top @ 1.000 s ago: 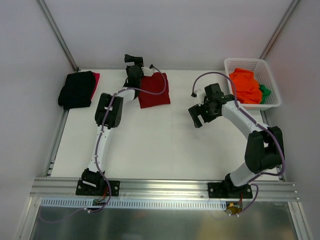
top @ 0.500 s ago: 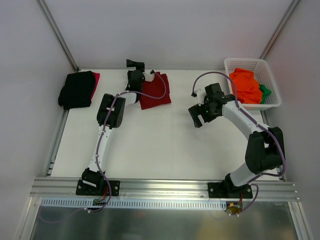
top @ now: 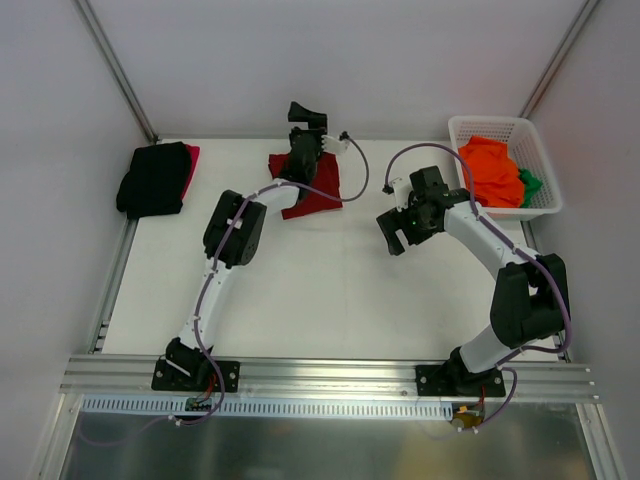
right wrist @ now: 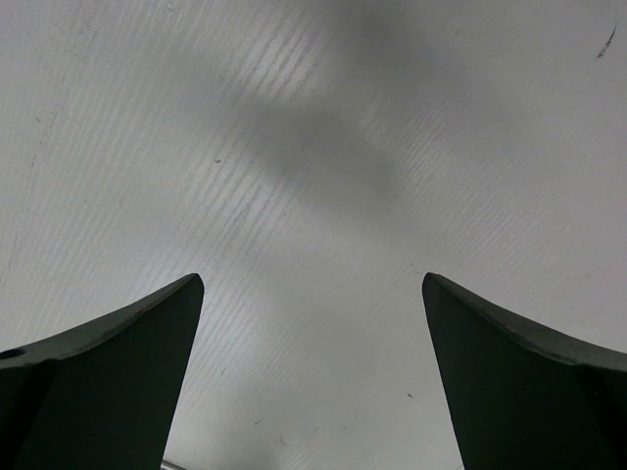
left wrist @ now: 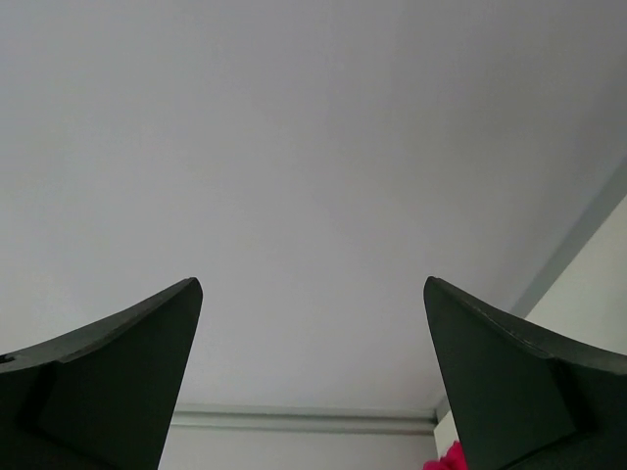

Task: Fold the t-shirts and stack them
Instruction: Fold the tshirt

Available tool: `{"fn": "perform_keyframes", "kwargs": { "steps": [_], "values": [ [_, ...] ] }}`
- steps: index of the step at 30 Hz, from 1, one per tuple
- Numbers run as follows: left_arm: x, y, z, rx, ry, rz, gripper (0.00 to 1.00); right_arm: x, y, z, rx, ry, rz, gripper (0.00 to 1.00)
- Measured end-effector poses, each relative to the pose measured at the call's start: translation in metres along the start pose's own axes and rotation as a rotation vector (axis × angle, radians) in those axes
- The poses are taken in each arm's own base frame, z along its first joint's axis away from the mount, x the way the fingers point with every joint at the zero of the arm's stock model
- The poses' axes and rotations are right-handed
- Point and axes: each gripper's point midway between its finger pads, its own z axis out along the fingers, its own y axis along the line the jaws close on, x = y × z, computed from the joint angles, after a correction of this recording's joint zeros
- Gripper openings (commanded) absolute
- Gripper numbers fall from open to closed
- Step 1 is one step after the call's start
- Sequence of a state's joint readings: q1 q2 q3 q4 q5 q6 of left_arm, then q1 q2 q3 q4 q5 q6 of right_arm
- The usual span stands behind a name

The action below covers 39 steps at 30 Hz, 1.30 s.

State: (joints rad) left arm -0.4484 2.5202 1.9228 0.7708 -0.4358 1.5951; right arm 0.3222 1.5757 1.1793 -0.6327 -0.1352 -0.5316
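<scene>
Dark red shirt: The soft dark red cloth t-shirt (top: 328, 172) lies as a small flat bundle on the far middle of the white tabletop (top: 330, 290). The left arm lies across part of it, so I cannot tell how neat the fold is.
Left gripper: The black two-finger left gripper (top: 306, 112) is up above the far edge of that shirt and looks at the back wall. Its jaws are wide apart and nothing is in them.
Right gripper: The black two-finger right gripper (top: 395, 235) hangs over bare tabletop, between the dark red shirt and the white plastic lattice basket (top: 488, 119). Its jaws are wide apart too, with nothing in them.
Step in hand: The dark red shirt looks folded, and I think it has to go on the pile next.
How to do it well: Come down on one edge of the bundle and pinch all the layers together. Carry it low so it does not flop open. Lay it flat and square on the pile, then let go.
Pile: A soft black cloth t-shirt (top: 153, 180) lies at the far left corner. It is on top of a bright red cloth t-shirt (top: 192, 158), which peeks out at its right side.
Basket: It sits at the far right corner. In it is a crumpled orange cloth t-shirt (top: 490, 170). A bit of green cloth t-shirt (top: 530, 183) shows at its right. Neither one is folded yet.
</scene>
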Motion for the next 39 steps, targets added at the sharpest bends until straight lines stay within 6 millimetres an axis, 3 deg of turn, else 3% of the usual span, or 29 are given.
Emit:
{"fn": "perform_keyframes", "kwargs": {
  "steps": [4,8,10,14,15,21,25,27,29,32,34,36,37,39],
  "values": [
    [-0.049,0.004,-0.019,-0.019,-0.086,-0.012,0.99,0.0,-0.001,0.0,0.003,-0.001,0.003,0.99],
    [-0.079,-0.02,-0.029,0.018,-0.137,0.003,0.99,-0.001,-0.004,-0.003,0.009,-0.008,0.008,0.99],
    [-0.083,-0.039,-0.027,0.04,-0.145,0.015,0.99,-0.001,-0.005,-0.005,0.012,-0.014,0.01,0.99],
    [-0.076,-0.096,-0.023,0.134,-0.141,0.063,0.99,-0.003,-0.007,-0.01,0.02,-0.031,0.013,0.99],
    [-0.076,-0.101,-0.022,0.13,-0.141,0.07,0.99,-0.004,-0.007,-0.011,0.022,-0.035,0.014,0.99],
    [-0.076,-0.097,-0.022,0.144,-0.133,0.017,0.99,-0.004,-0.008,-0.013,0.025,-0.039,0.017,0.99],
    [-0.068,-0.094,-0.034,0.28,-0.099,-0.133,0.99,-0.004,-0.009,-0.013,0.025,-0.04,0.016,0.99],
    [-0.06,-0.08,-0.048,0.382,-0.068,-0.259,0.99,-0.004,-0.009,-0.013,0.025,-0.04,0.015,0.99],
    [-0.056,-0.044,-0.063,0.441,-0.062,-0.395,0.99,-0.004,-0.008,-0.015,0.018,-0.038,0.018,0.99],
    [-0.042,0.046,-0.086,0.439,-0.078,-0.623,0.99,-0.017,-0.011,-0.029,-0.026,-0.068,0.052,0.99],
    [-0.019,0.112,-0.107,0.41,-0.101,-0.781,0.99,-0.035,-0.021,-0.041,-0.052,-0.114,0.093,0.99],
    [0.011,0.159,-0.127,0.389,-0.114,-0.925,0.99,-0.058,-0.037,-0.05,-0.08,-0.179,0.147,0.99],
    [0.031,0.174,-0.136,0.389,-0.108,-0.993,0.99,-0.067,-0.046,-0.051,-0.101,-0.2,0.188,0.99],
    [0.059,0.174,-0.146,0.426,-0.077,-1.094,0.99,-0.079,-0.058,-0.043,-0.153,-0.209,0.256,0.99]
  ]
}}
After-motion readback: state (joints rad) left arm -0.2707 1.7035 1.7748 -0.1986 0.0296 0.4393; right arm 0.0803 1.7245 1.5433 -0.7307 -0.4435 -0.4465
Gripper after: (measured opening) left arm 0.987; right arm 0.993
